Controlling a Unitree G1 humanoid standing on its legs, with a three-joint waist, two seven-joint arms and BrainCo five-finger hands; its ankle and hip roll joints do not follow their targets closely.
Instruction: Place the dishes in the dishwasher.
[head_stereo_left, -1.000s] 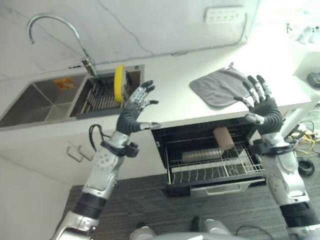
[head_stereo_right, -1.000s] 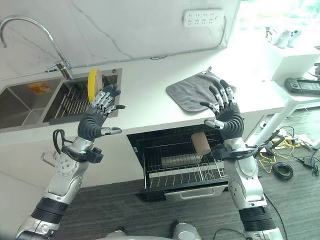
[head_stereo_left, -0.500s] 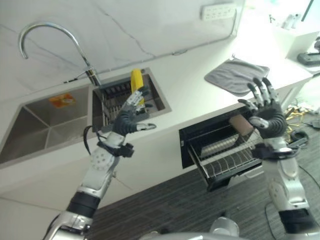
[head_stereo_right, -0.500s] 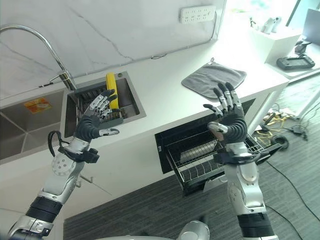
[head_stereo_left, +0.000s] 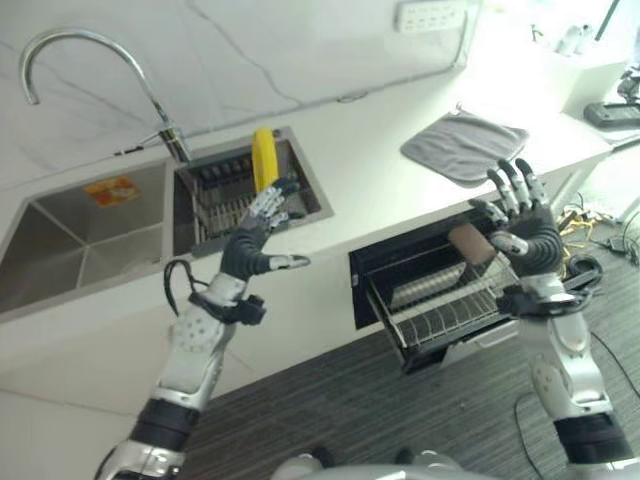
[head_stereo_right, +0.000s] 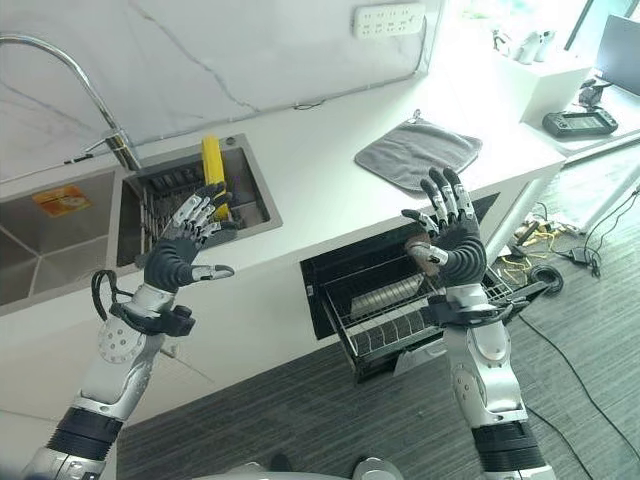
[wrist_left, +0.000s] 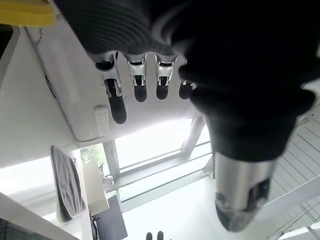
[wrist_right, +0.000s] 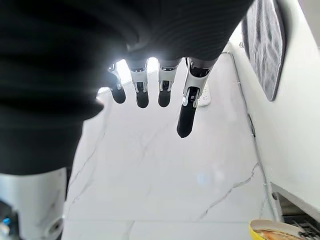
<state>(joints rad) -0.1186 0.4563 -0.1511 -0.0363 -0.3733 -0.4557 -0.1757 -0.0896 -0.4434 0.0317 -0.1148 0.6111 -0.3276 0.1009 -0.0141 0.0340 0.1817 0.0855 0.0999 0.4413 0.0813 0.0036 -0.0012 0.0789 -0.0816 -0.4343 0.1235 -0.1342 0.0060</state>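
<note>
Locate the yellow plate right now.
The yellow plate stands on edge in the dish rack in the right sink basin, just right of the faucet, behind the raised, open left hand in the eye views; neither hand holds it.

You won't find any text, number or sign here that can be read. The orange sticker (head_stereo_left: 113, 190) on the back wall of the sink (head_stereo_left: 60, 262) carries marks too small to make out, and the white socket strip (head_stereo_right: 389, 18) on the wall bears nothing you could read.
</note>
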